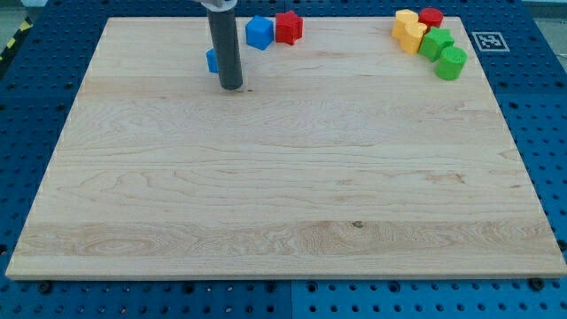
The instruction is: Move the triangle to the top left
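The wooden board (283, 213) fills most of the view on a blue pegboard table (35, 53), and nearly all of it lies bare. My rod (228, 44) comes down near the view's top left, and my tip (230, 87) rests on the wood; there is no claw on this arm, so there is nothing to open or close. Just beside the rod, on its left and touching or nearly touching it, a small blue block (212, 60) peeks out; most of it is hidden, so its shape cannot be told for sure, but I judge it to be the triangle. To the right sit a blue cube and a red block, of irregular shape, touching it. At the view's top right is a cluster: two yellow blocks (408, 30), a red block (431, 16), and two green blocks (446, 53). By my reckoning the task is well along, since the block sits in the top-left region; what remains is perhaps a further nudge leftward toward the corner
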Robot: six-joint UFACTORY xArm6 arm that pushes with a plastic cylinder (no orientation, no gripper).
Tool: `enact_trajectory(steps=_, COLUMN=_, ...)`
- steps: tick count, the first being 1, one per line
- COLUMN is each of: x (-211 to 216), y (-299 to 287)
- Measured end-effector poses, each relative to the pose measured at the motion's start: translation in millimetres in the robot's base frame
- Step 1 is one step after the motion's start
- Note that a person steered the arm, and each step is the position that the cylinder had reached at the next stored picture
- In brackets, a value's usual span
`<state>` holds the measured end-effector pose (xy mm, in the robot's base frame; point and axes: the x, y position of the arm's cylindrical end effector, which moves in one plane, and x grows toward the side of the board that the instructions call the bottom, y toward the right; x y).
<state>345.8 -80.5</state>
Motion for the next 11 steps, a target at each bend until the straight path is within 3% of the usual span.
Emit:
enact_trajectory(steps=3, x=-65.1, y=-37.3)
enact_trajectory(steps=5, x=-56.2, y=-16.2)
enact_trajectory(steps=7, x=-100.0, y=-4.2)
enact_trajectory(steps=11, x=-99.0, y=-74.8)
